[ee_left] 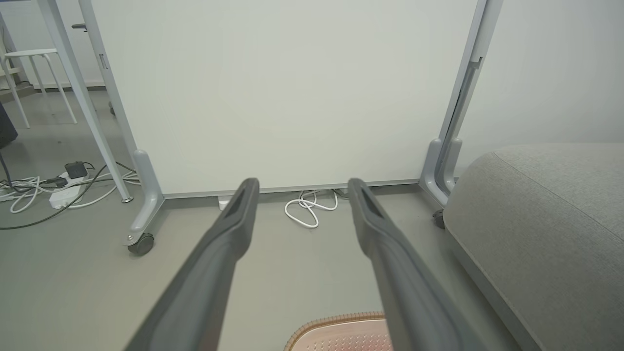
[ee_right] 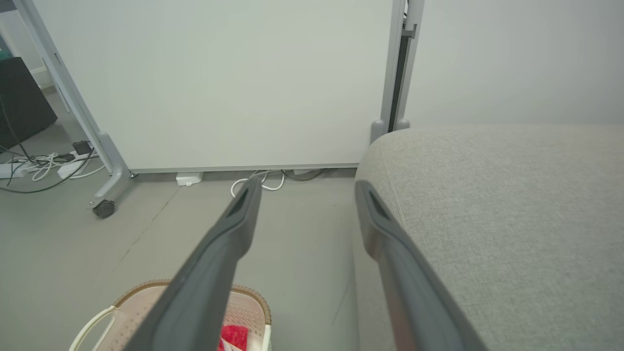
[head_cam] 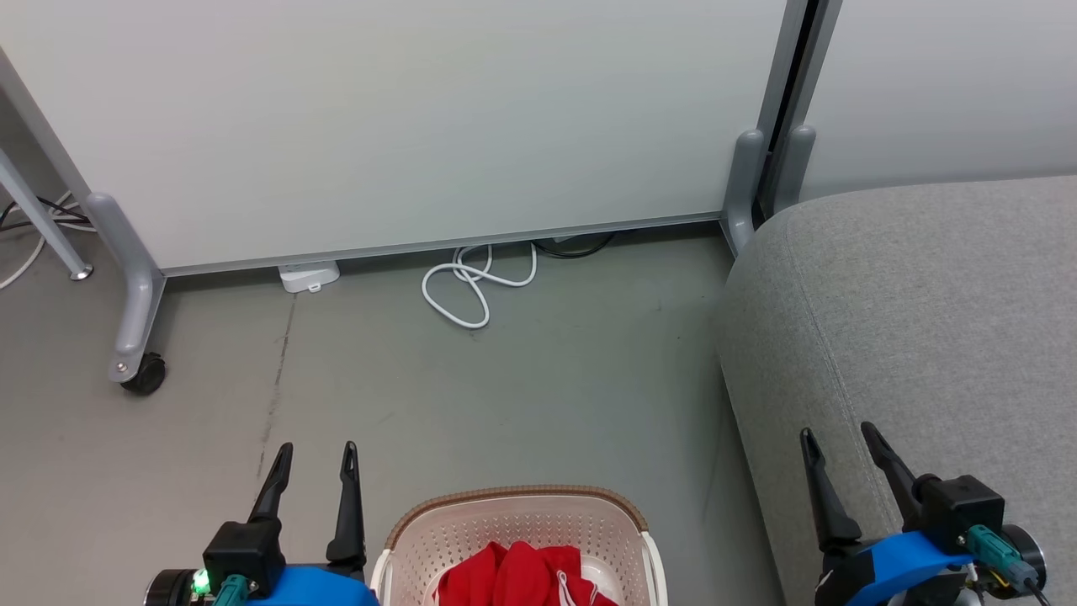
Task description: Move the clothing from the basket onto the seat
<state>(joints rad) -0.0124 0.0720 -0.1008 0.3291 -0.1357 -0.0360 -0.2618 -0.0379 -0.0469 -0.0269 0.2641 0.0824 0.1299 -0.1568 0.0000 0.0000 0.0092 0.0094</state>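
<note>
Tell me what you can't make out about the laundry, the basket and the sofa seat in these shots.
Clothing: the head view's bottom edge cuts it off, so the garment count is unclear; in the right wrist view a finger of the right end effector covers most of it.
Basket: its near half falls below the head view's bottom edge.
Seat: it runs off the right edge in every view.

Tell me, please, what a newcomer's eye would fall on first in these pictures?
The red clothing stands out first, bunched in the cream basket on the floor at the bottom of the head view. Right of it rises the big grey seat. The left gripper and right gripper stand open on either side of the basket, the right one over the seat's edge.
</note>
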